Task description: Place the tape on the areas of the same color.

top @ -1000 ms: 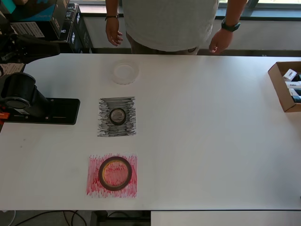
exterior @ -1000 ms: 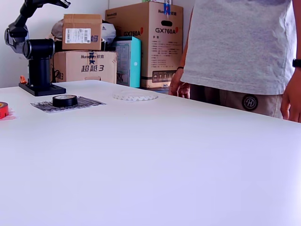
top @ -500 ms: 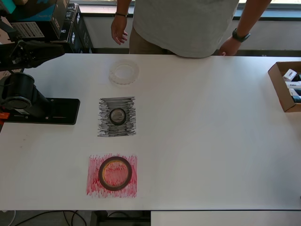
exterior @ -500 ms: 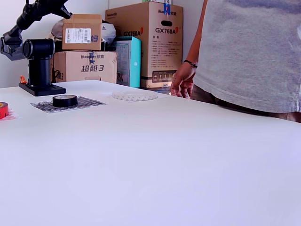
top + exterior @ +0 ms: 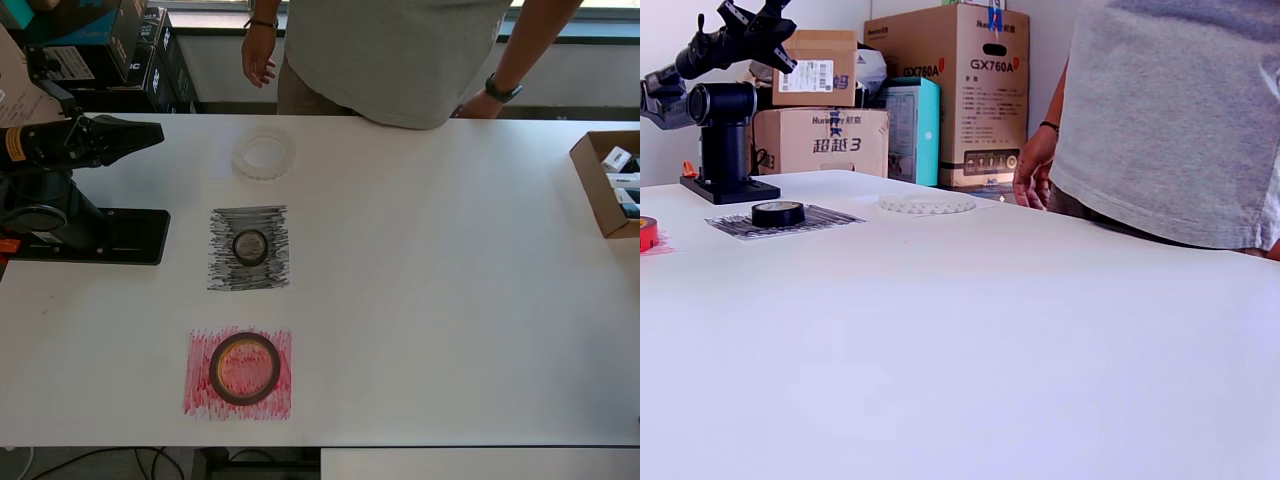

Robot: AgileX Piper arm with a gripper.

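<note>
Three rolls of tape lie flat on the white table [image 5: 450, 300], each with its hole facing up, so none has a long side. The small black ring of tape [image 5: 250, 246] sits in the middle of the black scribbled square [image 5: 249, 248]. The wide dark-red ring of tape [image 5: 245, 368] sits on the red scribbled square [image 5: 238, 372] at the lower left of the overhead view. The wide see-through whitish ring of tape [image 5: 264, 156] lies on bare table at the upper left, above the black square. There are two squares. The robot's black claw [image 5: 140, 135] is up in the air at the far left, pointing toward the whitish ring. It holds nothing, and how far it is open cannot be told.
</note>
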